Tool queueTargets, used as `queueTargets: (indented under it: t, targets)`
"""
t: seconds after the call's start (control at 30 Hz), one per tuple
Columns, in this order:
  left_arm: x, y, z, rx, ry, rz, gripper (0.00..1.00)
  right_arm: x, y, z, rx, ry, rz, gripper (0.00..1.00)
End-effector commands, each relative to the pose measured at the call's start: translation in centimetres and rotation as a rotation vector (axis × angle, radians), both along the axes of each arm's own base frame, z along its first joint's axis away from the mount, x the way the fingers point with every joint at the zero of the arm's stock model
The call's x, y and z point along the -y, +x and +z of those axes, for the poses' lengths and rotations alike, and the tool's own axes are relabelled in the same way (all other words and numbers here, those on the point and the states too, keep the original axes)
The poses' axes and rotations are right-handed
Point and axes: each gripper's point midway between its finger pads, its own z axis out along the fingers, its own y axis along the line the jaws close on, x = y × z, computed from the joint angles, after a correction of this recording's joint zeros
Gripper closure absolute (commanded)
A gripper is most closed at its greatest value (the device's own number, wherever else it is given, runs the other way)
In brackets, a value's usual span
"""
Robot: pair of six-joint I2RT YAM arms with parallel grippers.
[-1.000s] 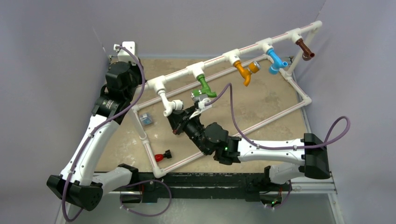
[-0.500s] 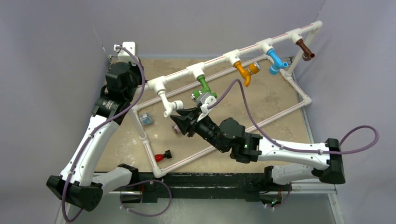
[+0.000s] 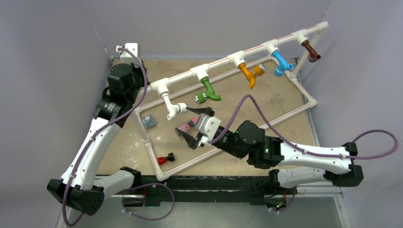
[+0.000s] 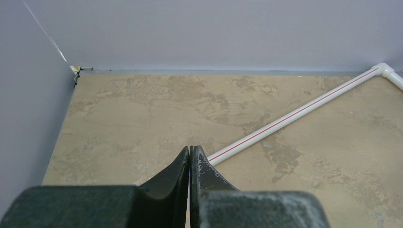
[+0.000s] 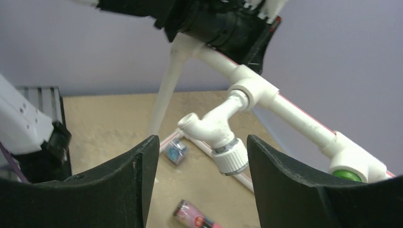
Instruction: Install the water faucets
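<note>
Five water faucets hang from the top rail of the white pipe frame point(image 3: 223, 61): white point(image 3: 172, 108), green point(image 3: 208, 90), orange point(image 3: 250, 73), blue point(image 3: 282, 64) and brown point(image 3: 311, 50). My right gripper point(image 3: 192, 126) is open, a short way below and right of the white faucet and touching nothing. In the right wrist view the white faucet point(image 5: 211, 126) and its ribbed knob point(image 5: 231, 160) sit ahead between the spread fingers point(image 5: 138, 175). The green faucet point(image 5: 344, 175) peeks in at the right. My left gripper point(image 4: 190, 150) is shut and empty above the floor, beside a frame pipe point(image 4: 294, 114).
A pink-capped cylinder point(image 3: 183, 128) lies on the floor under the right gripper. A small blue box point(image 3: 149, 121) rests by the frame's left pipe. A red and black piece point(image 3: 166, 158) lies near the front corner. Grey walls close in the back and both sides.
My right gripper was shut at the white faucet's knob; it has opened and drawn back toward the lower right. The white faucet stays on the frame. The left arm has not moved.
</note>
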Motion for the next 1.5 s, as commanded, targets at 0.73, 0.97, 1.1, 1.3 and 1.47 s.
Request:
queueTargets:
  t: [0.73, 0.97, 1.1, 1.3, 1.47]
  targets:
    - [2.5, -2.8, -9.7, -0.335, 0.059, -0.128, 1.00, -4.2, 4.2, -1.8, 0.636, -0.350, -0.466, 0.29]
    - [2.5, -2.9, -9.6, -0.334, 0.061, -0.130, 1.00, -4.0, 5.9, -0.6, 0.588, -0.274, -0.539, 0.58]
    - [2.6, -2.9, -9.6, -0.333, 0.061, -0.130, 1.00, -3.7, 6.6, -0.2, 0.521, -0.216, -0.548, 0.82]
    - [2.6, -2.9, -9.6, -0.334, 0.063, -0.131, 1.00, -3.4, 7.2, 0.0, 0.370, -0.085, -0.547, 1.00]
    - [2.6, -2.9, -9.6, -0.333, 0.063, -0.130, 1.00, -3.6, 7.0, 0.6, 0.096, 0.157, -0.503, 1.00]
